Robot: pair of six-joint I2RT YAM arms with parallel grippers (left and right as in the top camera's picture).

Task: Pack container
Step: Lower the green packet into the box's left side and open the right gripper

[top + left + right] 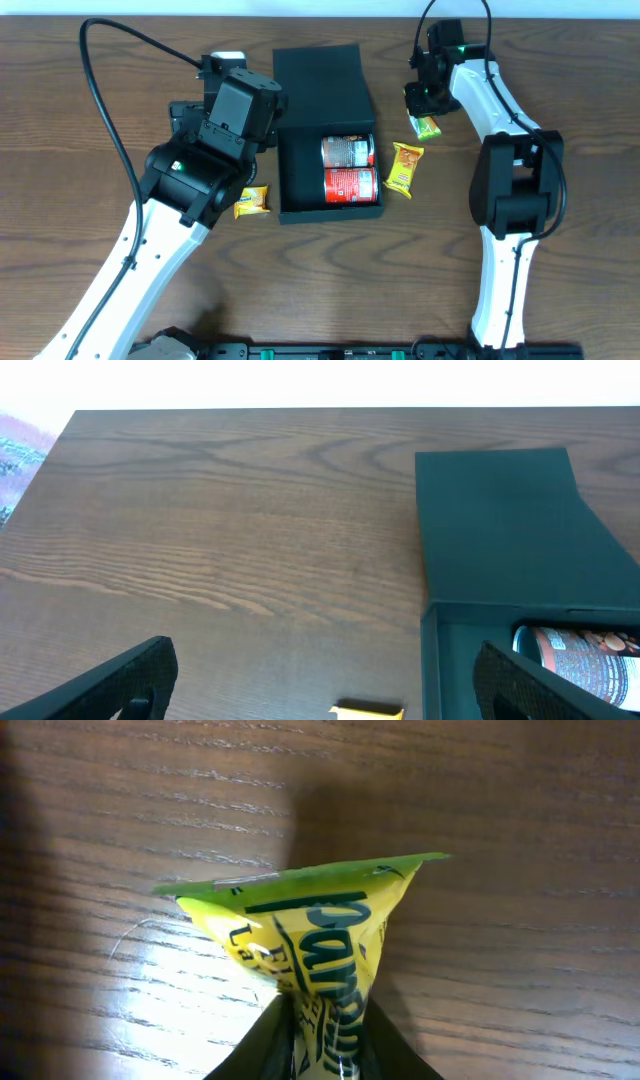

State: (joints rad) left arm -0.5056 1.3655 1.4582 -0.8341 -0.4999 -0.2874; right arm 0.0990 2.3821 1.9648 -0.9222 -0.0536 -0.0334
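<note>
The dark container (290, 185) lies open at table centre with its flap lid (318, 80) folded back; two red cans (348, 168) lie inside. It also shows in the left wrist view (432, 660), with one can (585, 650). My right gripper (424, 112) is shut on a yellow-green packet (320, 955), right of the container, just above the table. My left gripper (325, 690) is open and empty, straddling the container's left wall above a yellow packet (251, 201), whose edge shows in the left wrist view (368, 710).
An orange-yellow packet (404, 167) lies just right of the container. Bare wooden table (220, 530) stretches left and behind. A pale patterned object (18, 455) shows beyond the table's far left edge.
</note>
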